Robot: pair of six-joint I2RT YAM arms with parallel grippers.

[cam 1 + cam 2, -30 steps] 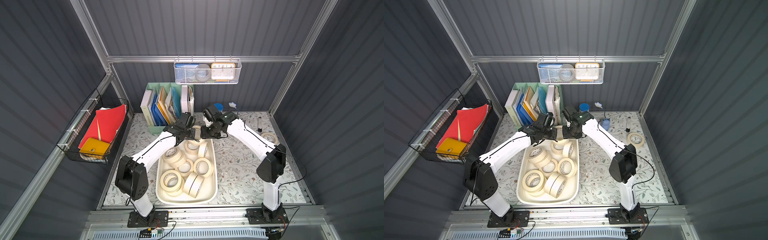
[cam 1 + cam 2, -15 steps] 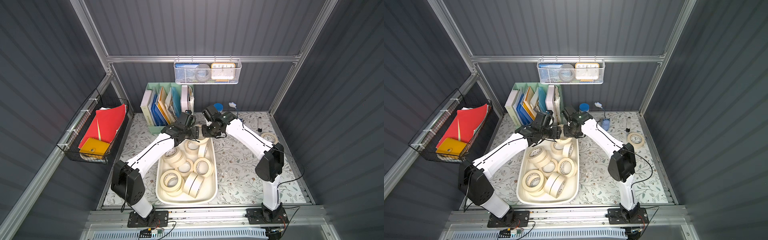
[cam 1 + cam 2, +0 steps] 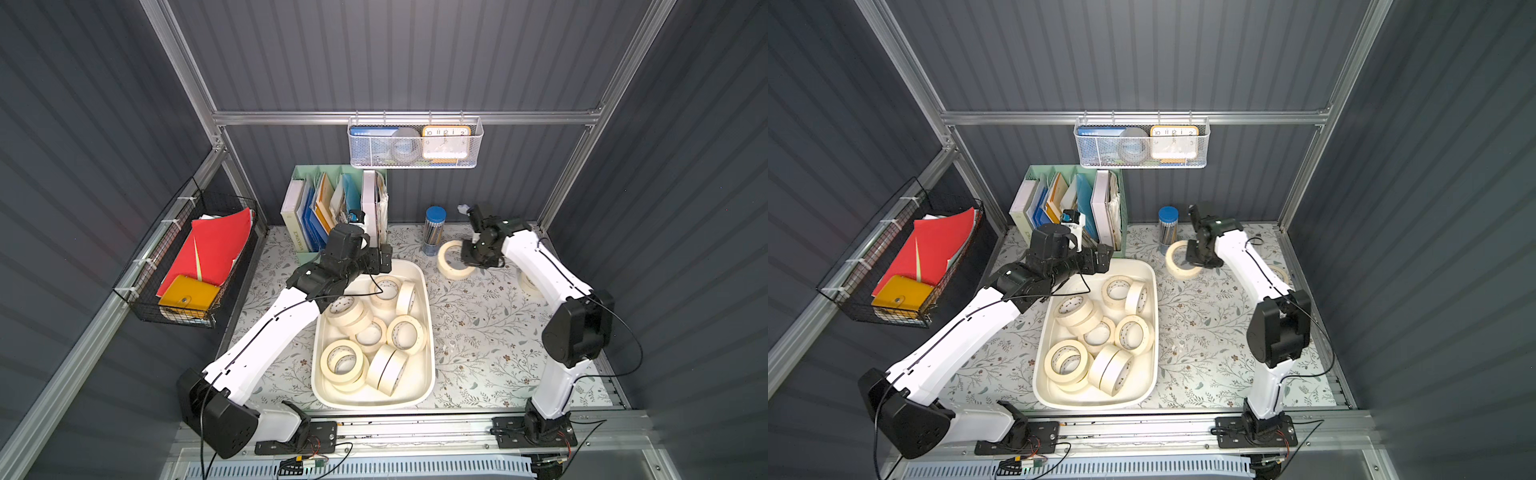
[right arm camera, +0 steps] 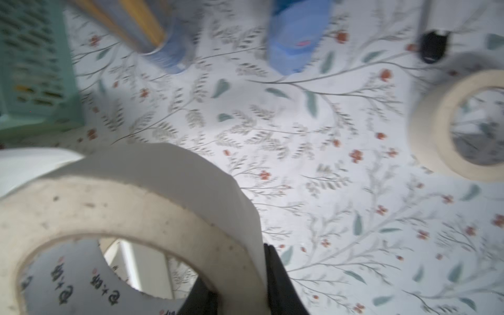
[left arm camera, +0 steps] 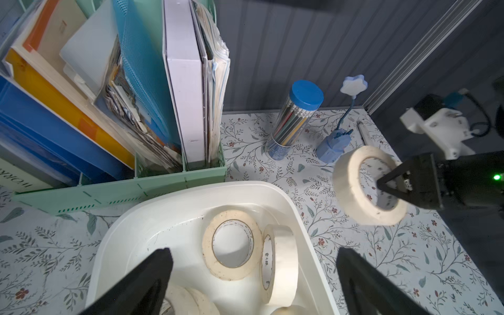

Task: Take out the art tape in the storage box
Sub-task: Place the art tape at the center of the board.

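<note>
One art tape roll (image 3: 455, 259) out of storage box (image 3: 361, 397), clamped by right gripper (image 3: 473, 261) nr pencil tube (image 3: 434, 230); table (image 3: 478, 332) contact unclear. Left gripper (image 3: 380, 262) spread wide over box far end. Second roll (image 3: 528, 283) mostly hidden behind right arm (image 3: 540, 266); others (image 3: 405, 332) overlap in box.

Bright overhead light, soft shadows in the storage box (image 3: 431, 340); right wrist view blurred.

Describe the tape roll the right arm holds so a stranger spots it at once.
Find the white box mid-table, then the blue-lidded tube beyond its far right corner. Beside that tube, one cream roll is pinched in the fingers of the right gripper above the mat; every other roll lies in the box or on the mat.
</note>
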